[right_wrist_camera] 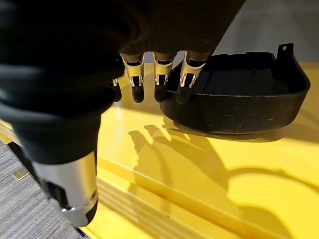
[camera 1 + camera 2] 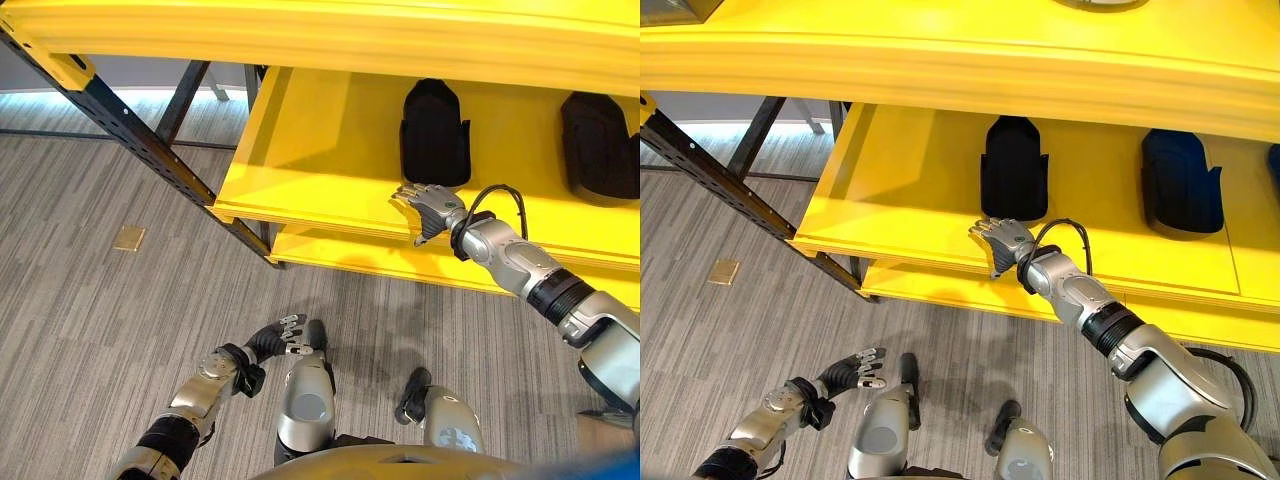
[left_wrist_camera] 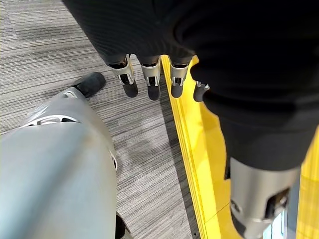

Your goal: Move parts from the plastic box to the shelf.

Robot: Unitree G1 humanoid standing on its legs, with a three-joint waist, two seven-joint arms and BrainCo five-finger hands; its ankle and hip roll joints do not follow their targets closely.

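Observation:
A black moulded part [image 2: 434, 130] lies on the middle board of the yellow shelf [image 2: 320, 150], with a second black part [image 2: 600, 145] further to the right. My right hand [image 2: 428, 207] hovers over the board's front edge, just in front of the first part [image 1: 234, 99]. Its fingers [image 1: 157, 79] hang straight and hold nothing, a little short of the part's rim. My left hand [image 2: 285, 337] hangs low over the carpet, its fingers [image 3: 149, 79] straight and empty, beside the shelf's yellow lower edge [image 3: 199, 149].
A black slanted upright [image 2: 130, 130] carries the shelf at its left end. A lower yellow board [image 2: 330, 250] juts out under the middle one. A small tan plate [image 2: 129, 238] lies on the grey carpet to the left.

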